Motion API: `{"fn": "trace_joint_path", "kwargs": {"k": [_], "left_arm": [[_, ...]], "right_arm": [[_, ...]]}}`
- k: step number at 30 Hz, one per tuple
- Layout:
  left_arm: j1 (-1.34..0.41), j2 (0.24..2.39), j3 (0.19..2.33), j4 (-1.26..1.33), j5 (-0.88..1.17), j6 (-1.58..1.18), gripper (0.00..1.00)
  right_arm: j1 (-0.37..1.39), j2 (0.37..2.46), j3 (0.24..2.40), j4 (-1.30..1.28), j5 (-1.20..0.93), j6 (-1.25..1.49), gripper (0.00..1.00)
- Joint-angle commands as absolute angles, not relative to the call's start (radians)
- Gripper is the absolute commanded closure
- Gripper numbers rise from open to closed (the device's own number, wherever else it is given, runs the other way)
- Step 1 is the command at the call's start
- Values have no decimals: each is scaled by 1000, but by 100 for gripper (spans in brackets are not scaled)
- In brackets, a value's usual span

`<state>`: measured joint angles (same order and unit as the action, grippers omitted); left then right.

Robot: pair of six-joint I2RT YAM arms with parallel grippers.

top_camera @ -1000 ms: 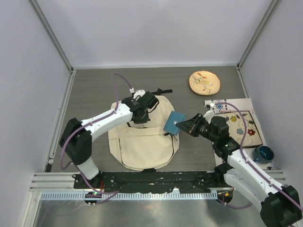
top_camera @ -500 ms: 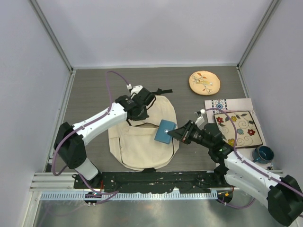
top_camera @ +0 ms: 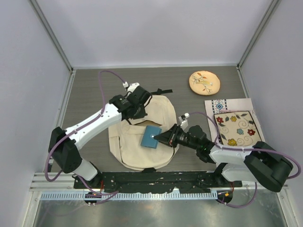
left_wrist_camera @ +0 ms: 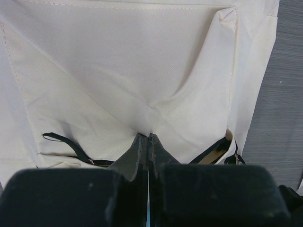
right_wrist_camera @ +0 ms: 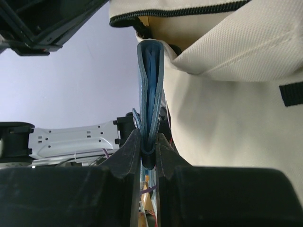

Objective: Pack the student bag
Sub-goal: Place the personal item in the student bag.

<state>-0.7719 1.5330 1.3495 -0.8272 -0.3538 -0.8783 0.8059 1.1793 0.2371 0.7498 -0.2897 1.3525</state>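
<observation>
The cream student bag (top_camera: pixel 132 146) lies flat on the table between the arms. My left gripper (top_camera: pixel 134 109) is shut on a pinch of the bag's fabric (left_wrist_camera: pixel 151 85) near its top and holds it up; the zip opening shows at the right of the left wrist view (left_wrist_camera: pixel 213 153). My right gripper (top_camera: pixel 162 137) is shut on the spine of a thin blue book (top_camera: pixel 151 137), held over the bag's right half. In the right wrist view the book (right_wrist_camera: pixel 150 80) stands edge-on between the jaws, its far end at the bag's black zip (right_wrist_camera: pixel 180 12).
A round tan embroidered disc (top_camera: pixel 204 82) lies at the back right. A flat floral mat (top_camera: pixel 238 127) sits at the right edge on a white sheet. The black rail (top_camera: pixel 156 178) runs along the near edge.
My right gripper has carried the blue book left and down, from beside the bag's right edge to over the bag. My left gripper has shifted slightly back and left, still holding fabric.
</observation>
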Motion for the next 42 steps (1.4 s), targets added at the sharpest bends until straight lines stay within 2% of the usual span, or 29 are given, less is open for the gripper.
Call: {"fn": "trace_joint_path", "kwargs": {"k": [1,6,14,16,27,33,39,42], "left_arm": [[-767,1462,1368,-718,-354,-874,100],[-767,1430,1341,-693,-328,-880,100],[-769,1390,1313,-677,-324,-884,100],[-767,1388,1313,-680,-322,-882,100],[-767,1358,1272,-670,-307,-897,100],[-765,1376,1278,-663,-272,-910,100],[-765,1414,1322,-643,-221,-917,100],[-765,1443,1341,-624,-190,-917,100]], "right_arm": [[810,1253,281,1003,-250,1430,99],[811,1421,322,1127,-249,1472,99],[810,1744,321,1631,-203,1670,99],[810,1775,301,1667,-161,1680,99],[781,1709,282,1641,29,1551,99],[736,1681,342,1606,55,1493,99],[649,1597,419,1435,14,1390,99],[623,1531,486,1234,-37,1307,99]]}}
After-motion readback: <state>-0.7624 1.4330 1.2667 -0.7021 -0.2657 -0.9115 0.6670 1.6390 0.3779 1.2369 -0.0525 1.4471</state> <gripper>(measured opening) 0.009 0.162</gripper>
